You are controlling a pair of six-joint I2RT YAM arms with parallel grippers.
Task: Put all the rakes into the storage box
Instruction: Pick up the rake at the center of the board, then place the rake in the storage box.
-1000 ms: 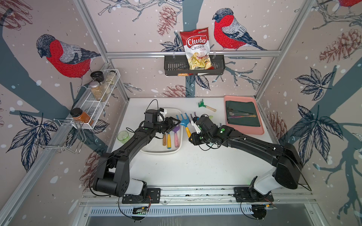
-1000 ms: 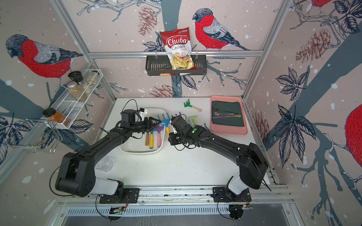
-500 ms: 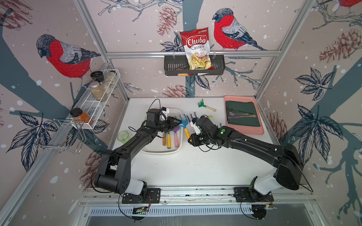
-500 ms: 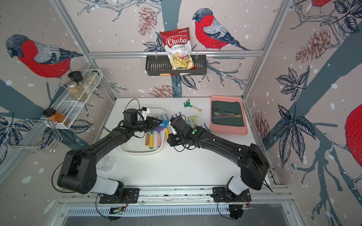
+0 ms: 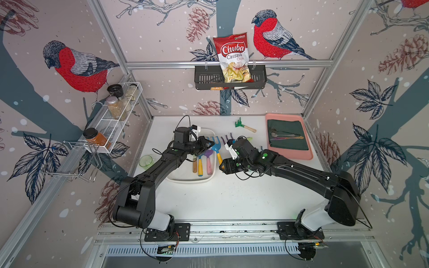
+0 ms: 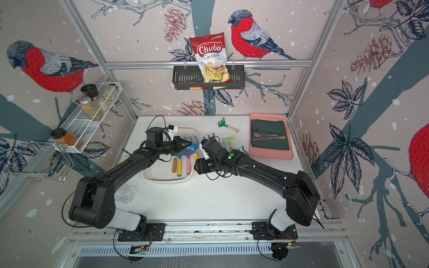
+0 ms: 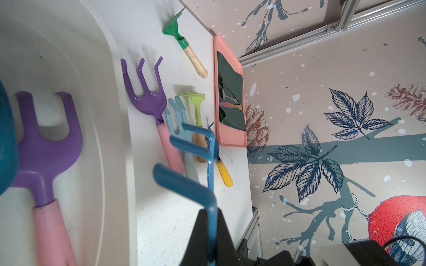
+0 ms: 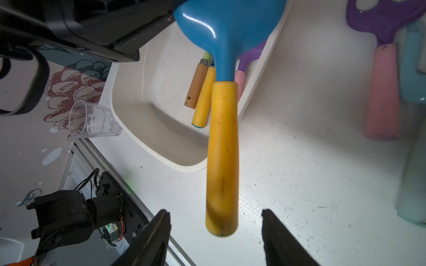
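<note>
Right wrist view: the storage box [image 8: 184, 169] holds a few tools, but the blue rake [image 8: 222, 149] is not in yet, hanging just beside its rim. The left gripper [image 7: 212, 221] is clamped on the rake's head. The right gripper [image 8: 215, 211] stands open either side of the handle, not touching. Lowering it in remains.

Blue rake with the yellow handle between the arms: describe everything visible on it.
The blue rake looks like glossy plastic: a blue head with bent tines, narrowing to a neck set in a thick, scuffed yellow handle. It hangs in the air by the rim of the storage box, not in it. The left gripper is shut on the edge of its head. The right gripper is open, fingers either side of the handle's end, not touching.
</note>
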